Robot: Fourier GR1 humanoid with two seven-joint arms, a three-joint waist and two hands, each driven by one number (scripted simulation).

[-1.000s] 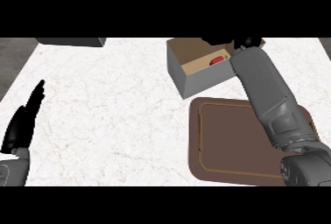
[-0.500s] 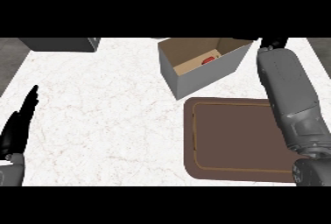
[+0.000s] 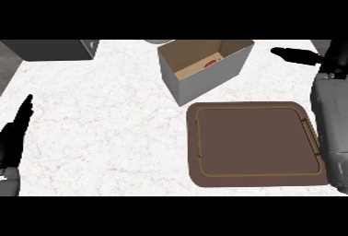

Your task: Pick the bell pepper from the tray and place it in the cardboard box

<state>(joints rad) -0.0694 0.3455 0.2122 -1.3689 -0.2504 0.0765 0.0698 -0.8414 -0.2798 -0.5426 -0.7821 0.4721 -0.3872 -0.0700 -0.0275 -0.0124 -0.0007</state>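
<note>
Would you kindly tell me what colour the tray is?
The tray is dark brown, seen best in the head view.

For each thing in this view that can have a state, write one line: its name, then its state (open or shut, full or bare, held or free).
Grey cardboard box: open at the top, upright, a red item inside.
Red bell pepper: lying in the box, free of both hands.
Brown rectangular tray: flat on the counter, nothing on it.
Right hand: open, beside the box, holding nothing.
Left hand: open, resting at the left edge.
</note>
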